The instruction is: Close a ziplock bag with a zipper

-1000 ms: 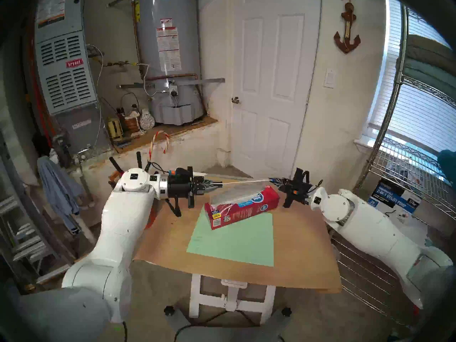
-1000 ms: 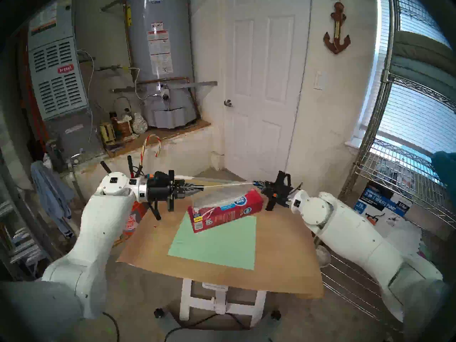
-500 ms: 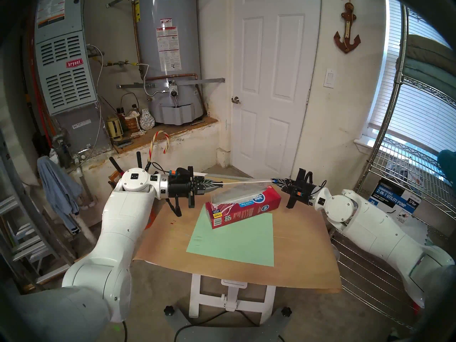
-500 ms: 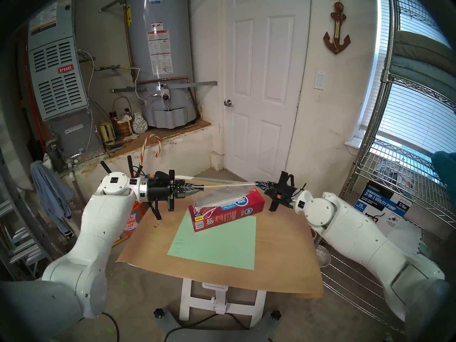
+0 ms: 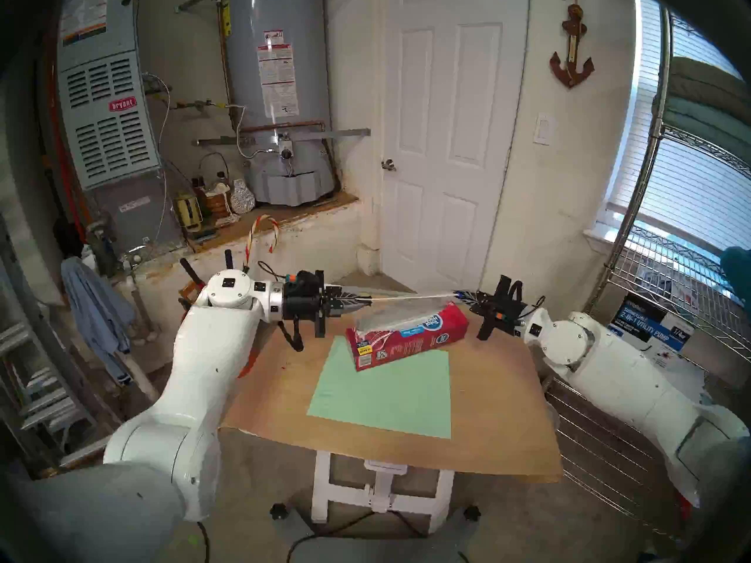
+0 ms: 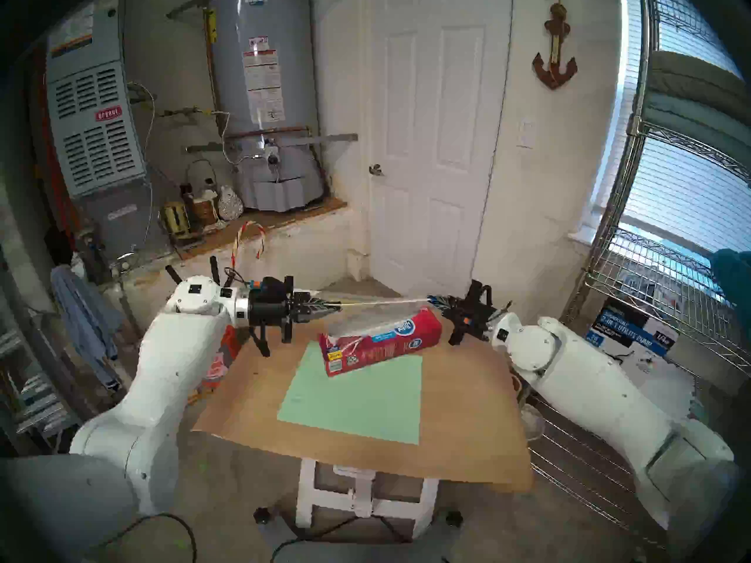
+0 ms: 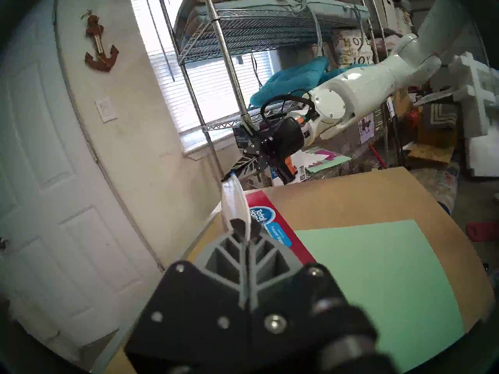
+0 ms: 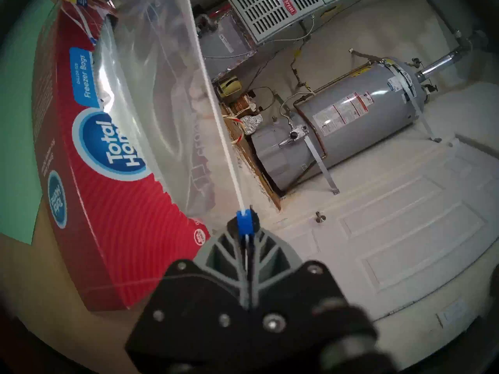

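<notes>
The clear ziplock bag (image 5: 396, 312) hangs stretched in the air between both grippers, its lower edge draped on the red box (image 5: 410, 338). Its white zip strip (image 5: 410, 298) runs taut from left to right. My left gripper (image 5: 367, 303) is shut on the bag's left end, seen as a white fold (image 7: 234, 203) in the left wrist view. My right gripper (image 5: 459, 295) is shut on the blue zipper slider (image 8: 245, 223) at the strip's right end. The strip (image 8: 216, 114) leads away from the slider across the bag (image 8: 151, 95).
The red freezer-bag box (image 6: 382, 340) lies on a green sheet (image 5: 386, 387) on the brown table (image 5: 508, 420). A wire shelf rack (image 5: 670, 273) stands right of the table. A water heater (image 5: 276, 95) and white door (image 5: 443, 135) are behind.
Both arms shifted a little to the right with the bag still stretched between them. The red box moved slightly right and back along with it. Both grips are unchanged.
</notes>
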Motion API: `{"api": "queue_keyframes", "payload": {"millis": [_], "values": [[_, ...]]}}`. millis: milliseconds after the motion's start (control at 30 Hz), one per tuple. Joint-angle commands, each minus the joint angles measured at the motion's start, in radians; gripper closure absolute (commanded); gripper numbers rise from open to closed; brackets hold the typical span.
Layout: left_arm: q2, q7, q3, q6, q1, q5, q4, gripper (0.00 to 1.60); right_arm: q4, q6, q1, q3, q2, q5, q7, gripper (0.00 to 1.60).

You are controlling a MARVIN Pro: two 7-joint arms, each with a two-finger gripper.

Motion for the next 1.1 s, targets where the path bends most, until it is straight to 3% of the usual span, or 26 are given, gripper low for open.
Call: {"api": "queue_keyframes", "payload": {"millis": [0, 400, 500, 533, 633, 767, 800, 833, 867, 1067], "values": [[-0.007, 0.007, 0.007, 0.000, -0.063, 0.007, 0.014, 1.60, 0.007, -0.018, -0.002, 0.042, 0.062, 0.033, -0.011, 1.60], [-0.021, 0.021, 0.017, -0.011, -0.075, 0.014, 0.041, 1.60, -0.073, -0.082, -0.076, 0.075, 0.179, 0.133, 0.031, 1.60], [-0.021, 0.022, 0.017, -0.014, -0.073, 0.013, 0.041, 1.60, -0.094, -0.084, -0.103, 0.088, 0.212, 0.170, 0.045, 1.60], [-0.020, 0.022, 0.017, -0.015, -0.072, 0.013, 0.041, 1.60, -0.084, -0.092, -0.118, 0.119, 0.193, 0.162, 0.058, 1.60], [-0.019, 0.015, 0.016, -0.017, -0.073, 0.008, 0.042, 1.60, -0.130, -0.088, -0.146, 0.103, 0.244, 0.213, 0.066, 1.60], [-0.019, 0.011, 0.016, -0.024, -0.078, 0.005, 0.050, 1.60, -0.175, -0.078, -0.190, 0.116, 0.266, 0.249, 0.074, 1.60], [-0.019, 0.011, 0.015, -0.025, -0.078, 0.005, 0.052, 1.60, -0.189, -0.073, -0.196, 0.111, 0.276, 0.258, 0.070, 1.31], [-0.018, 0.007, 0.014, -0.027, -0.080, 0.003, 0.055, 1.60, -0.201, -0.070, -0.209, 0.116, 0.277, 0.259, 0.048, 1.14], [-0.017, 0.006, 0.014, -0.029, -0.080, 0.002, 0.057, 1.60, -0.207, -0.067, -0.216, 0.117, 0.279, 0.261, 0.042, 0.00], [-0.009, 0.001, 0.001, -0.032, -0.069, -0.007, 0.049, 1.60, -0.229, -0.048, -0.241, 0.139, 0.284, 0.308, 0.010, 0.00]]}}
